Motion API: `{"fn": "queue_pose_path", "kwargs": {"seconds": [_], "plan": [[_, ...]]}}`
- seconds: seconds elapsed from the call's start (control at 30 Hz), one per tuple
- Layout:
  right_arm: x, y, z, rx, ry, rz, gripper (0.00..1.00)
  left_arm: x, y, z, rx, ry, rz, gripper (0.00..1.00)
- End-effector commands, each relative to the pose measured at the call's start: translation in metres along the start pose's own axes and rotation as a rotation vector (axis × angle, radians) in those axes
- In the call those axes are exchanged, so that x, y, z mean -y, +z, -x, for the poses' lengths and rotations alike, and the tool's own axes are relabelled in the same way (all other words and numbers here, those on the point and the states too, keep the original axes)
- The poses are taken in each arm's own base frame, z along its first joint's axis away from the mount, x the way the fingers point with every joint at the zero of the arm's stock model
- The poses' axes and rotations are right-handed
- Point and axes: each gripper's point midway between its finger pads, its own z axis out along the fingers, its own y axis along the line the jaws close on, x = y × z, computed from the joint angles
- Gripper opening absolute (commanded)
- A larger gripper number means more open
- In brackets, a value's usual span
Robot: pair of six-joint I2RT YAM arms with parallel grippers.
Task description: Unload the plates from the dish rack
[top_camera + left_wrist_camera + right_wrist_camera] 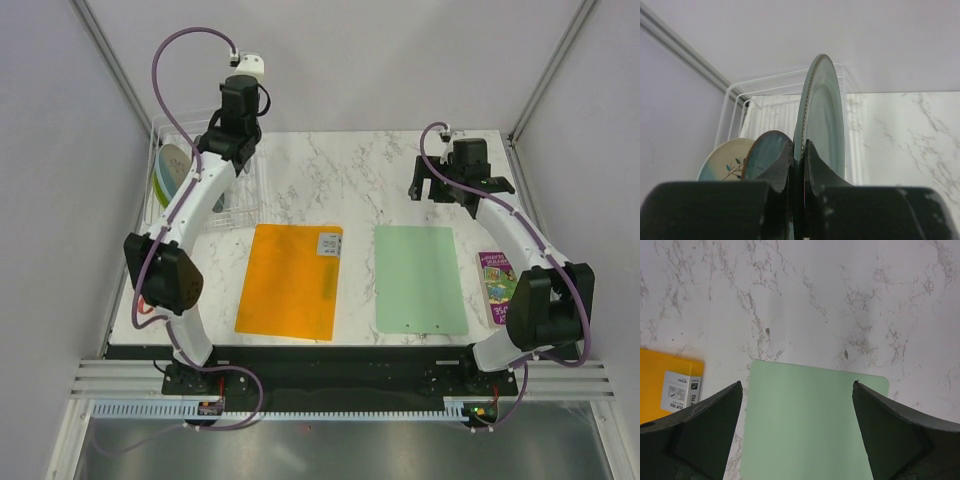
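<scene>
a: well, where was the dish rack (241, 203)?
b: in the far-left corner of the table (350, 170), close beside the side wall, with bare marble to its right.
a: and the left gripper (799, 159)?
b: fingers pinched on the rim of the upright grey-green plate (824, 112) at the rack. its base was hidden. a dark blue-grey plate (765, 150) and a cream plate (722, 159) stood left of it, lower halves behind the gripper.
a: the right gripper (797, 390)?
b: fingers wide apart, empty, above the far edge of the green mat (805, 430). the orange mat (655, 385) was cut off by the frame.
</scene>
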Motion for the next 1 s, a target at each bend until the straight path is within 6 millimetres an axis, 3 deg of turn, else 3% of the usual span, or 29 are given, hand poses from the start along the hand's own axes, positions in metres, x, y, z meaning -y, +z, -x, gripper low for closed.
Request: {"fn": "queue_pose_path", "kwargs": {"seconds": [0.0, 0.03, 0.07, 0.13, 0.23, 0.37, 0.57, 0.73, 0.97], "plan": [[-0.026, -0.026, 0.038, 0.112, 0.008, 0.119, 0.98, -0.013, -0.070, 0.086, 0.200, -0.204, -0.201, 0.02], [-0.034, -0.029, 0.042, 0.122, 0.024, 0.154, 0.98, -0.015, -0.091, 0.098, 0.238, -0.243, -0.268, 0.02], [-0.045, -0.033, 0.050, 0.148, 0.031, 0.214, 0.98, 0.000, -0.102, 0.101, 0.250, -0.261, -0.378, 0.02], [-0.057, -0.040, 0.061, 0.185, 0.061, 0.272, 0.98, 0.012, -0.116, 0.096, 0.228, -0.345, -0.470, 0.02], [-0.088, -0.052, 0.079, 0.248, 0.097, 0.448, 0.98, 0.043, -0.127, 0.081, 0.170, -0.423, -0.622, 0.02], [-0.121, -0.058, 0.081, 0.242, 0.162, 0.606, 0.98, 0.076, -0.137, 0.068, 0.123, -0.556, -0.774, 0.02], [-0.156, -0.062, 0.075, 0.244, 0.162, 0.724, 0.98, 0.110, -0.153, 0.055, 0.065, -0.703, -0.964, 0.02], [-0.170, -0.052, 0.064, 0.215, 0.189, 0.757, 0.98, 0.123, -0.163, 0.058, 0.074, -0.774, -1.071, 0.02], [-0.166, -0.037, 0.053, 0.197, 0.196, 0.727, 0.98, 0.127, -0.173, 0.052, 0.060, -0.840, -1.125, 0.02]]}}
